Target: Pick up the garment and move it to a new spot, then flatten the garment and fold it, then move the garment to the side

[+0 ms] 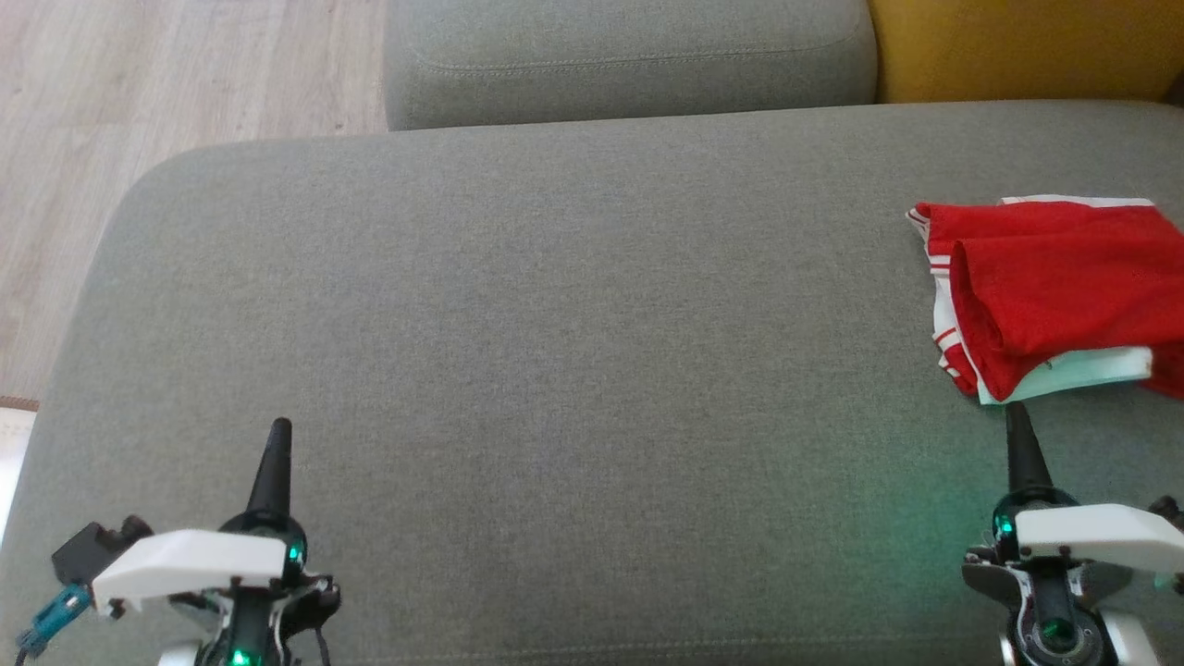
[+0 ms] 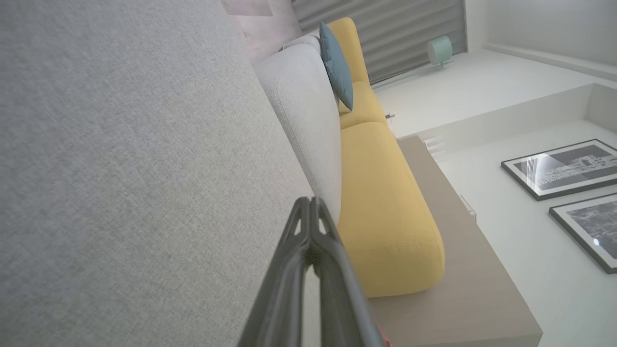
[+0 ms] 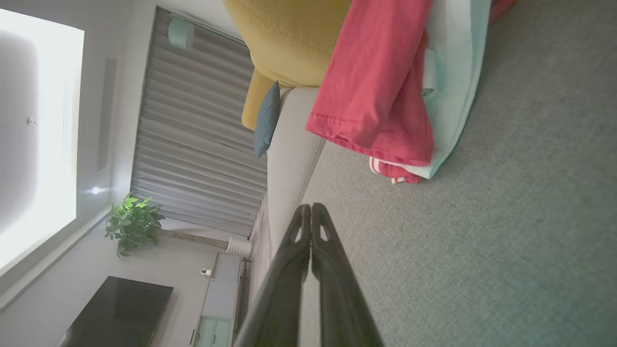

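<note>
A red garment (image 1: 1054, 287) with white trim lies folded on the grey sofa seat (image 1: 592, 370) at the far right; the right wrist view has the garment (image 3: 381, 96) ahead of my fingers. My right gripper (image 1: 1016, 413) is shut and empty, its tip just short of the garment's near edge, and it stands (image 3: 311, 208) with fingertips pressed together. Over bare cushion at the lower left, my left gripper (image 1: 278, 427) is shut with nothing in it, and in its own view it points (image 2: 308, 201) along the seat.
A grey back cushion (image 1: 629, 55) runs along the far side, with a yellow cushion (image 1: 1027, 46) at the back right. Wooden floor (image 1: 139, 92) lies beyond the seat's left edge. A wide stretch of grey seat separates the two grippers.
</note>
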### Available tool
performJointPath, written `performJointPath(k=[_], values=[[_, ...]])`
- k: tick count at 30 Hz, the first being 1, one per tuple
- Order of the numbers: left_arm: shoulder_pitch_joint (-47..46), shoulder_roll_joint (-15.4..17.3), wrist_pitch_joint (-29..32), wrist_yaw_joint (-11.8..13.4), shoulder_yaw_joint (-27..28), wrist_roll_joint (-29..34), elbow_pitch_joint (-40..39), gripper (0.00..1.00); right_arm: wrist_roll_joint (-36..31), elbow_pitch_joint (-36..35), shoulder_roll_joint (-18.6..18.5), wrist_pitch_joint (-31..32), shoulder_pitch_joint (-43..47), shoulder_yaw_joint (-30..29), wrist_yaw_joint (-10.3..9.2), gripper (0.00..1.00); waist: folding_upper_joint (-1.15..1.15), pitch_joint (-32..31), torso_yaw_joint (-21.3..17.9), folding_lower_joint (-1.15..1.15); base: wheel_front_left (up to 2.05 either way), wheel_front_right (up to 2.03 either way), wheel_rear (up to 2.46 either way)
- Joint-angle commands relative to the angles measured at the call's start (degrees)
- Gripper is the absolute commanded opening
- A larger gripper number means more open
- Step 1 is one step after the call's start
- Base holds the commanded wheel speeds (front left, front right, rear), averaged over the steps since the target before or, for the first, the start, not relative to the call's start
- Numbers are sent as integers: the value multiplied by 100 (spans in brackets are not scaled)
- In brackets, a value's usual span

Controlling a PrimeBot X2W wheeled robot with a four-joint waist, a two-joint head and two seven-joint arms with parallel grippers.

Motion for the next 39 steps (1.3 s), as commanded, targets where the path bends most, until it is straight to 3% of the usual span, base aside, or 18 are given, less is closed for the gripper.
performJointPath(k=[1, 35, 39], values=[[-355, 103, 54, -86, 206, -163, -155, 0, 175, -232, -25, 53, -297, 41, 28, 0, 0, -1, 1, 0, 0, 0, 0], [-548, 111, 625, -337, 635, -2131, 133, 0, 2296, -420, -28, 598, -323, -209, 39, 0, 0, -27, 19, 0, 0, 0, 0], [-549, 102, 636, -337, 649, -2124, 135, 0, 2300, -420, -28, 599, -323, -210, 39, 0, 0, -27, 19, 0, 0, 0, 0]])
